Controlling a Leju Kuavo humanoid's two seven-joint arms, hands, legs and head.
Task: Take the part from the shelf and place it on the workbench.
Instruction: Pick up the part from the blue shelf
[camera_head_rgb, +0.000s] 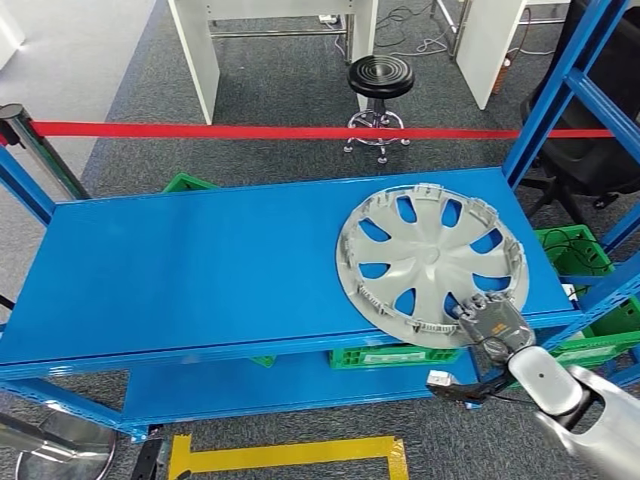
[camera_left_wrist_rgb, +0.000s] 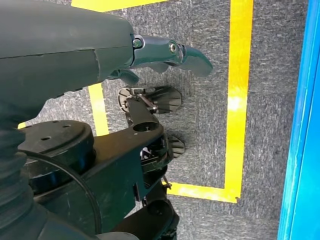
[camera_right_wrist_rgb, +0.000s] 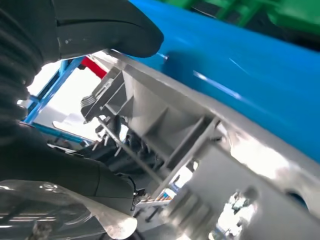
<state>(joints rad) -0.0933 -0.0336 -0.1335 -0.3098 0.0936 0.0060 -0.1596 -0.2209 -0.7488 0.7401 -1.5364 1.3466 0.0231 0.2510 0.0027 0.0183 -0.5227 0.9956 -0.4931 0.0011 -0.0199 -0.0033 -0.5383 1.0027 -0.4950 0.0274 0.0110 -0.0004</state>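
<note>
A round silver-grey plastic wheel cover (camera_head_rgb: 432, 262) with curved spokes lies inner face up on the blue metal shelf board (camera_head_rgb: 189, 270), at the board's right end, with its near rim jutting slightly past the board's front edge. The right hand (camera_head_rgb: 492, 322) meets the cover at that overhanging rim. In the right wrist view the thick grey thumb (camera_right_wrist_rgb: 109, 25) lies across one face of the rim while darker fingers (camera_right_wrist_rgb: 68, 170) curl against the other, among the moulded ribs and clips, so the hand looks clamped on the cover's edge.

The left hand (camera_left_wrist_rgb: 166, 52) hangs beside the robot's body above grey carpet marked with yellow floor tape (camera_left_wrist_rgb: 237, 100); its fingers lie fairly straight with nothing between them.

The cover has not left the shelf, so the task seems to be at the grasp-and-lift step. The main risk, as I judge it, comes from holding a broad, light disc by one point on its rim: once lifted, it may pivot in the grip and droop, or slip out between thumb and fingers. Its far edge could also drag on the board, and its right side could catch the blue shelf upright (camera_head_rgb: 555, 90) standing just beyond it if the hand pulls sideways. The thin clips around the rim look easy to snag or bend under pressure.
</note>
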